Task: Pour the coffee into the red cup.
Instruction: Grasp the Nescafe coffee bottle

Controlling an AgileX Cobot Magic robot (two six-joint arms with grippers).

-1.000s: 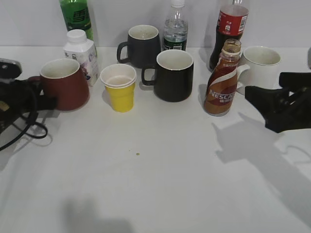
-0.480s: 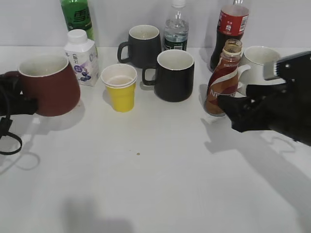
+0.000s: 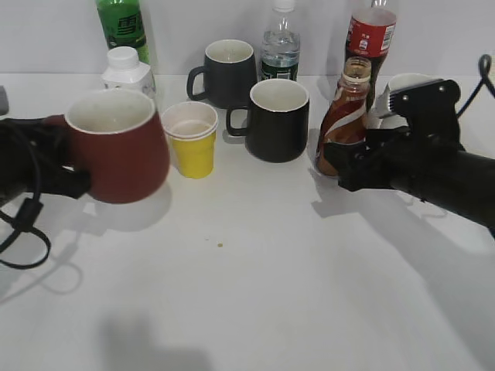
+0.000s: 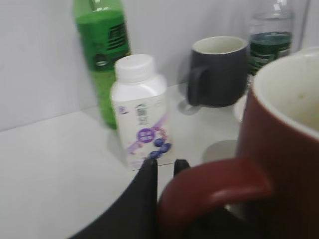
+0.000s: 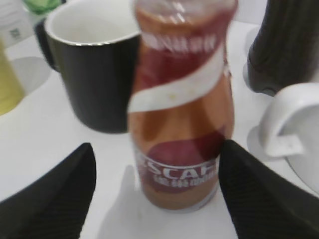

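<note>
left gripper (image 4: 162, 172) pinches the loop handle of the red cup (image 3: 120, 147), which sits at left-centre of the exterior frame, just left of the yellow paper cup (image 3: 190, 141). right gripper (image 5: 154, 184) is spread wide, one finger on each side of the coffee (image 3: 344, 116) without visible contact. the coffee stands at upper right, uncapped, between the black mug (image 3: 276, 120) and the white mug (image 3: 402, 85).

white table (image 3: 255, 294) – matte, soft shadows falling toward the camera. plain pale grey wall (image 3: 62, 35) right behind it, meeting the table's back edge.
</note>
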